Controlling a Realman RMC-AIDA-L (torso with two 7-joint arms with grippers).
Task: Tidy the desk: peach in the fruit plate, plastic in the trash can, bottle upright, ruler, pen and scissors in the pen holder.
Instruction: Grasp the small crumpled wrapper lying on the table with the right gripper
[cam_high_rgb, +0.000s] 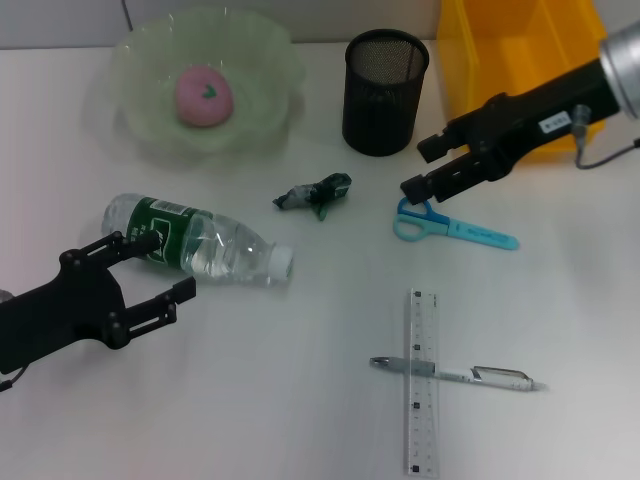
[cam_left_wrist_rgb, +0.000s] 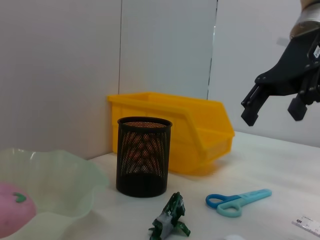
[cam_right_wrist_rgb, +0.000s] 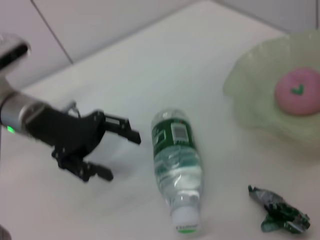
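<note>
The pink peach (cam_high_rgb: 205, 95) lies in the pale green fruit plate (cam_high_rgb: 262, 92). A clear bottle (cam_high_rgb: 196, 240) with a green label lies on its side. My left gripper (cam_high_rgb: 170, 265) is open right at its base end, one finger over the label. The crumpled green plastic (cam_high_rgb: 315, 193) sits mid-desk. My right gripper (cam_high_rgb: 421, 167) hangs open well above the blue scissors' (cam_high_rgb: 455, 228) handles, beside the black mesh pen holder (cam_high_rgb: 385, 92). Near the front, the pen (cam_high_rgb: 455, 372) lies across the clear ruler (cam_high_rgb: 422, 380). The left wrist view shows the right gripper (cam_left_wrist_rgb: 275, 107) raised over the scissors (cam_left_wrist_rgb: 237, 202).
The yellow trash can (cam_high_rgb: 520, 60) stands at the back right, behind my right arm. The right wrist view shows the left gripper (cam_right_wrist_rgb: 120, 157) beside the bottle (cam_right_wrist_rgb: 177, 167), with the plastic (cam_right_wrist_rgb: 277, 215) and the plate (cam_right_wrist_rgb: 250, 95) farther along.
</note>
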